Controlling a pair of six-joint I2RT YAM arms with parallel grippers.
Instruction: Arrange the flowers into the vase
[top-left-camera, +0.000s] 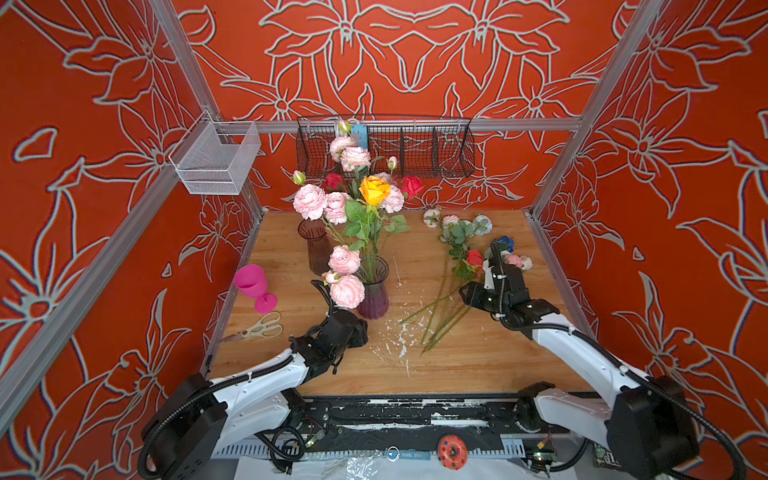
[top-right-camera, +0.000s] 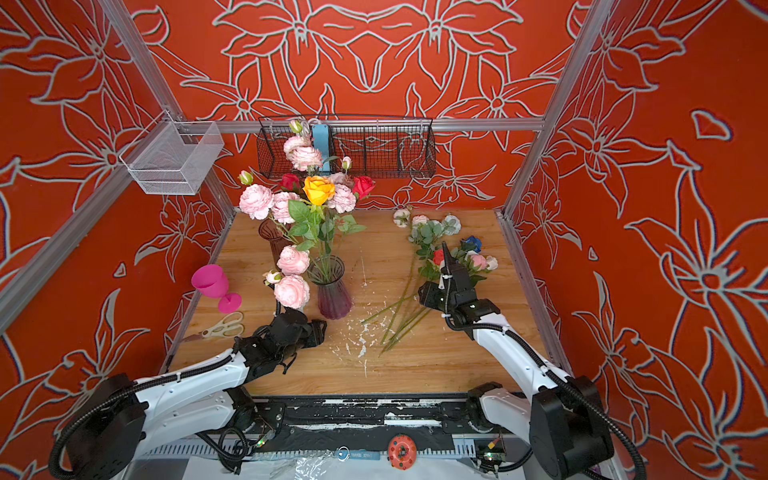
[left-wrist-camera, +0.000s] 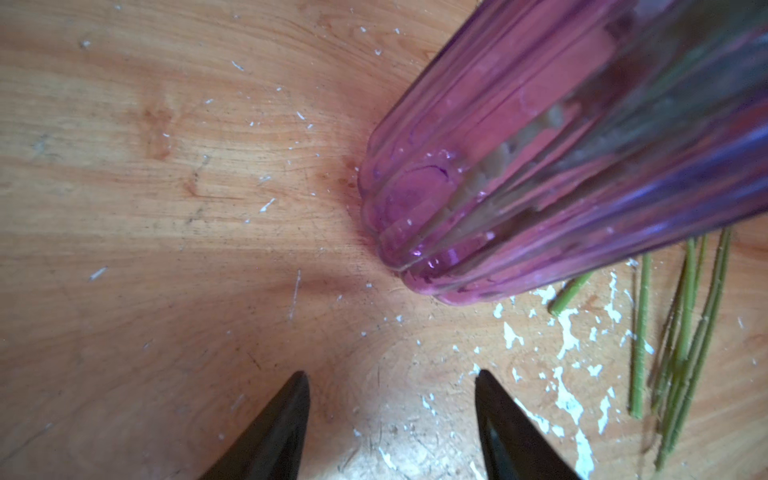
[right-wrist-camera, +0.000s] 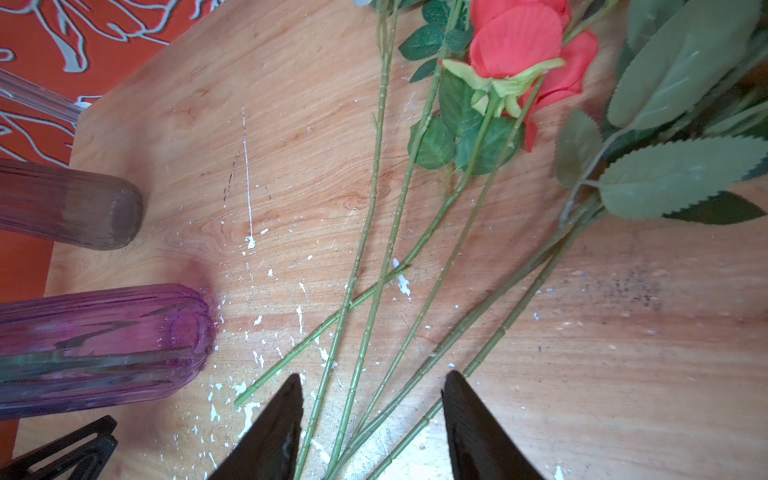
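Observation:
The purple ribbed vase (top-left-camera: 373, 297) (top-right-camera: 333, 296) stands mid-table and holds flowers: an orange rose (top-left-camera: 374, 189), red roses and pink blooms (top-left-camera: 309, 201). More pink blooms (top-left-camera: 347, 291) hang by its left side. Loose flowers (top-left-camera: 459, 245) (top-right-camera: 428, 241) lie on the right, their stems (right-wrist-camera: 374, 249) fanned toward the front. My left gripper (left-wrist-camera: 392, 380) is open over bare wood close to the vase's base (left-wrist-camera: 415, 232); its black body (top-left-camera: 347, 330) sits front-left of the vase. My right gripper (right-wrist-camera: 374, 382) (top-left-camera: 495, 253) is open above the loose stems, which run beneath its fingers ungripped.
A brown vase (top-left-camera: 318, 249) stands behind the purple one. A pink goblet (top-left-camera: 253, 284) and scissors (top-left-camera: 259, 328) are at the left edge. A black wire basket (top-left-camera: 415, 145) and a white mesh basket (top-left-camera: 216, 162) hang on the frame. White flecks (top-left-camera: 401, 336) dot the wood.

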